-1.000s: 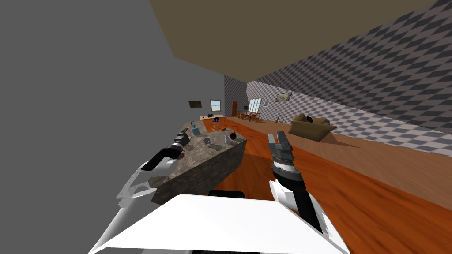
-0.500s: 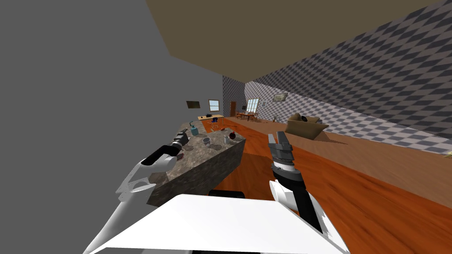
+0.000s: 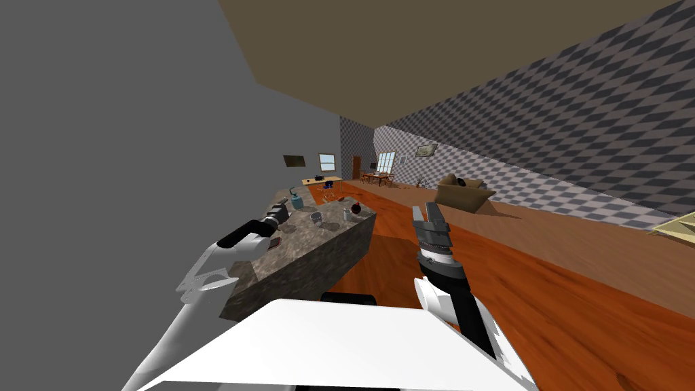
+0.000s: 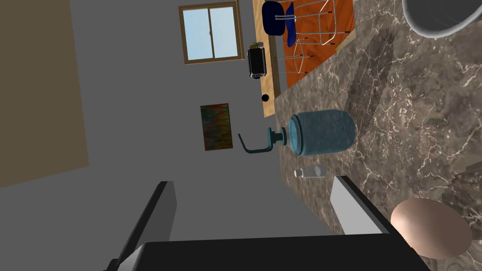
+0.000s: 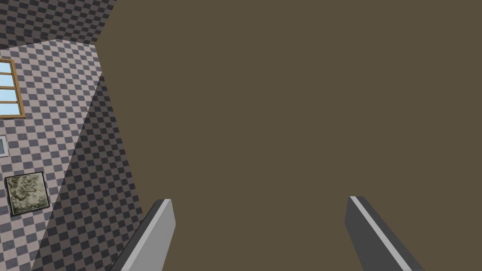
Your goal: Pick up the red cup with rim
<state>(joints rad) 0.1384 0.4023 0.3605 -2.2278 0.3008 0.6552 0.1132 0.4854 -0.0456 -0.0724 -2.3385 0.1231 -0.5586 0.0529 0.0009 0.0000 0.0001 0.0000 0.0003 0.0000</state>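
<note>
A small dark red round vessel (image 3: pixel 355 209) stands near the far corner of the marble counter (image 3: pixel 309 248); its rim is too small to make out. My left gripper (image 3: pixel 279 207) hovers over the counter's near-left part, well short of that vessel. In the left wrist view the left gripper (image 4: pixel 256 209) is open with nothing between its fingers. A blue jug with a pump handle (image 4: pixel 322 132) and a small clear bottle (image 4: pixel 310 172) lie ahead of it, and a pinkish-brown rounded thing (image 4: pixel 430 227) sits beside one finger. My right gripper (image 3: pixel 430 209) is raised over the floor, open (image 5: pixel 256 230).
One grey cup stands mid-counter, also showing as a grey cup rim (image 4: pixel 437 19), with a small pale container nearer the far corner. A flat reddish item (image 3: pixel 273 244) lies by my left forearm. A grey wall (image 3: pixel 122 170) borders the counter's left. Orange wood floor (image 3: pixel 543 271) spreads right, with a brown sofa (image 3: pixel 461 193) beyond.
My view has swung a little, shifting the counter and room leftward. My left arm has drawn slightly left over the counter. The right arm holds still.
</note>
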